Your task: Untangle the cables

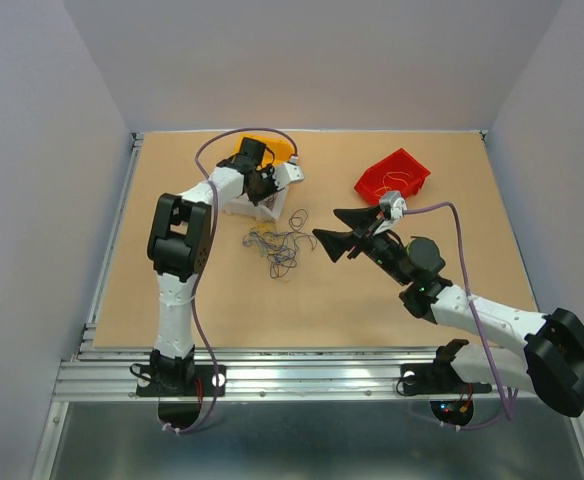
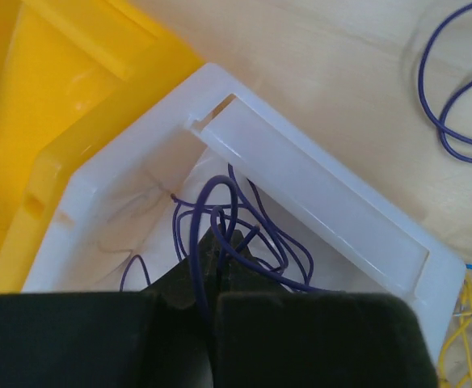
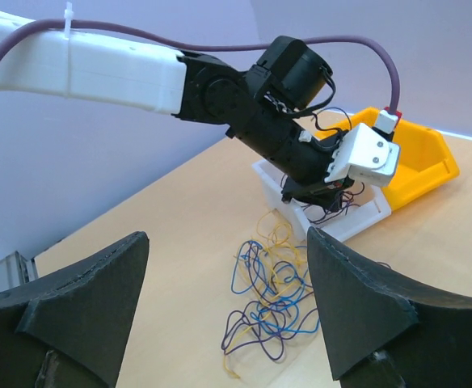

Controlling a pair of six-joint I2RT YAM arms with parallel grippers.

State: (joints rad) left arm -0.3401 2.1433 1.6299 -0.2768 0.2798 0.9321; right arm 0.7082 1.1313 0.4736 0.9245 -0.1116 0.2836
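the left pincer (image 2: 212, 246) was pinched shut, its tips on a purple strand (image 2: 220, 194) whose loops hung inside the white bin (image 2: 317, 190). that bin sat against the yellow bin (image 2: 58, 89) at the upper left of that view. the right pincer (image 1: 334, 240) stood wide open and held nothing, hovering over the table (image 1: 372, 300) near mid-frame in the top view. the rest of the cables (image 1: 277, 248), a loose tangle of purple, blue and yellow, lay on the table just left of those open tips and below the white bin, so the right arm looked the nearer one. in the right wrist view the tangle stretched from the bin's foot toward the bottom of the frame, between the two fingers. i could not tell whether the held strand joined the tangle, since the left pincer's body hid its lower part. single strands in the pile were too fine to follow.
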